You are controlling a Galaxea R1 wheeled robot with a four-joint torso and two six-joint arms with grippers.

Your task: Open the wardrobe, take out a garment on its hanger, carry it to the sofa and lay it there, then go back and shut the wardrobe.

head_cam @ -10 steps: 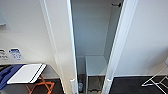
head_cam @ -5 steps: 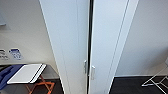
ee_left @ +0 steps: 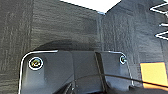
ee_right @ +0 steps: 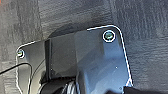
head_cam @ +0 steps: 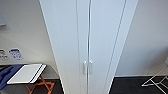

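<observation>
The wardrobe (head_cam: 100,37) stands straight ahead in the head view, tall and white. Both of its doors are shut, and only a thin seam runs between them. The pair of small vertical handles (head_cam: 87,67) sits side by side at that seam, low in the picture. Both wrist views look down along the robot's own dark plate onto dark floor (ee_left: 62,25) (ee_right: 145,25).
Left of the wardrobe is a small folding stand with orange legs (head_cam: 41,87), carrying a white board (head_cam: 26,73) and a blue cloth (head_cam: 6,75). At the right, a white wire drying rack (head_cam: 157,81) stands on the dark floor. An orange patch (ee_left: 152,73) lies on the floor.
The wardrobe doors have swung together: wide open with the inside showing a second ago, a narrow gap half a second ago, fully shut now.
</observation>
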